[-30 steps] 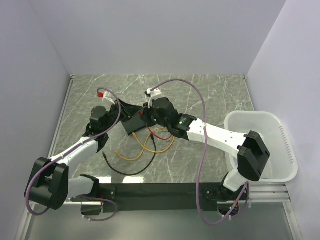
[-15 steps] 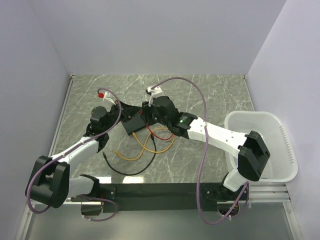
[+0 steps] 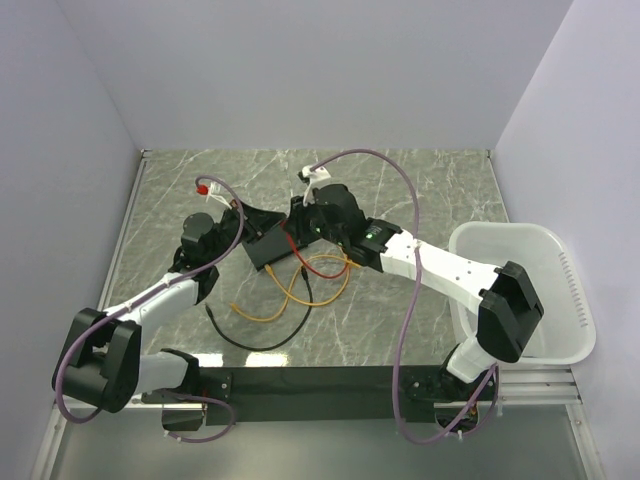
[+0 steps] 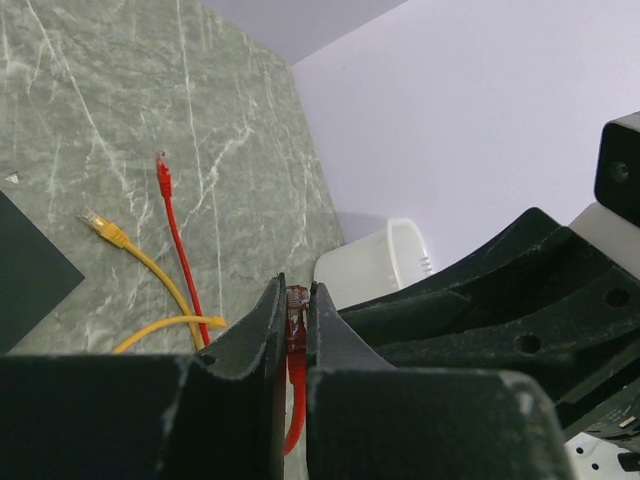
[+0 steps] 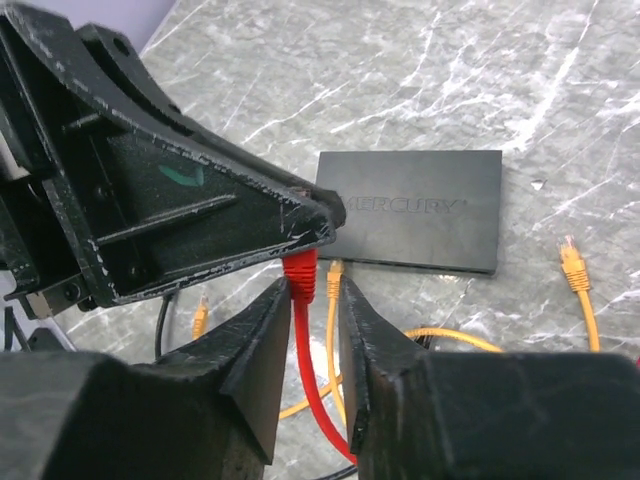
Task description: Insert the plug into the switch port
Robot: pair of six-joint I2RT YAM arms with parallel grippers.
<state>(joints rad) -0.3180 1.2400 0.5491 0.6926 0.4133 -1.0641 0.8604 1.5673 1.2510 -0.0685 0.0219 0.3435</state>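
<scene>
The switch (image 5: 420, 210) is a flat matte-black box marked MERCURY, lying on the marble table; it also shows in the top view (image 3: 268, 248). My left gripper (image 4: 296, 300) is shut on the red plug (image 4: 296, 310), held above the table in front of the switch. In the right wrist view the left gripper's fingers (image 5: 200, 220) come in from the upper left, with the plug's red boot (image 5: 302, 275) sticking out. My right gripper (image 5: 312, 300) is open, its fingers on either side of the red cable just below the boot. In the top view both grippers meet, left (image 3: 272, 222) and right (image 3: 298, 222).
Yellow cables (image 3: 300, 285) and a black cable (image 3: 255, 335) lie loose in front of the switch. The red cable's other plug (image 4: 160, 165) and a yellow plug (image 4: 95, 218) lie on the table. A white bin (image 3: 520, 290) stands at the right edge.
My right gripper and forearm have shifted a little toward the back of the table. The left gripper has closed on the red plug, staying in the same place.
</scene>
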